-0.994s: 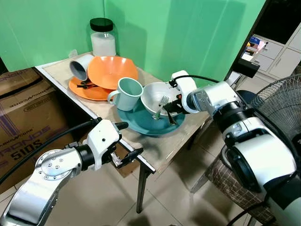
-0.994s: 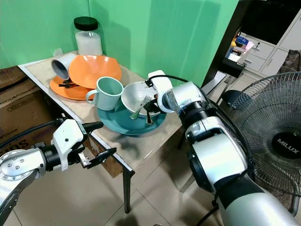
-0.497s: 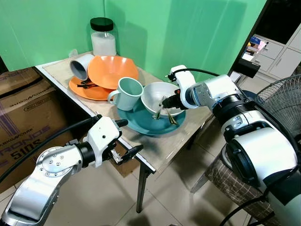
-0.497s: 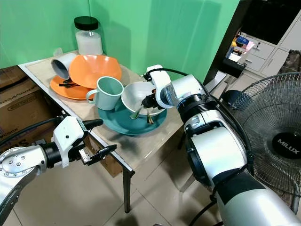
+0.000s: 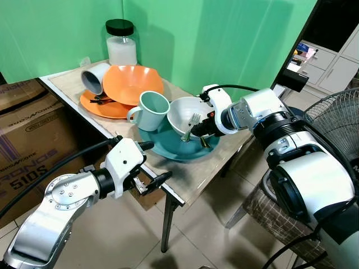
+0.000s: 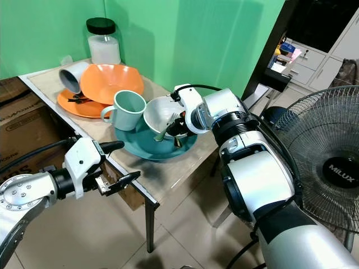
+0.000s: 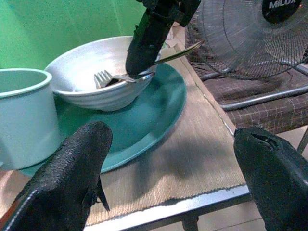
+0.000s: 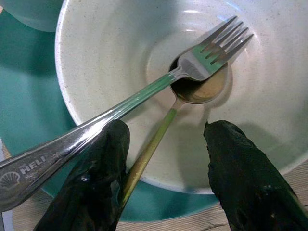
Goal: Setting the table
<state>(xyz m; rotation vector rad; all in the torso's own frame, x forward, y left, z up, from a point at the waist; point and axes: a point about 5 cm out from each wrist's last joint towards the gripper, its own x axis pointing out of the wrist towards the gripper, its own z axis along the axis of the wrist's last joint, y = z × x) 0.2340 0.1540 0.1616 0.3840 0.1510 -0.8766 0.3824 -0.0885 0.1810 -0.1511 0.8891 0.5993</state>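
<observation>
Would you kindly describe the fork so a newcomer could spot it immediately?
On the table, find the teal plate; a white bowl sits on it. The fork leans over the bowl's rim, silver and four-tined, above a gold-handled spoon.

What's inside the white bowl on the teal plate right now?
A fork and a spoon lie in the white bowl, handles over the rim. The fork's head covers part of the spoon's.

A: What's around the table?
B: Green backdrop (image 5: 224, 39) behind it, cardboard boxes (image 5: 28, 134) stacked to the left, a standing fan (image 6: 331, 162) on the right.
A: Further back?
B: White drawers (image 5: 336, 61) with clutter on top.
</observation>
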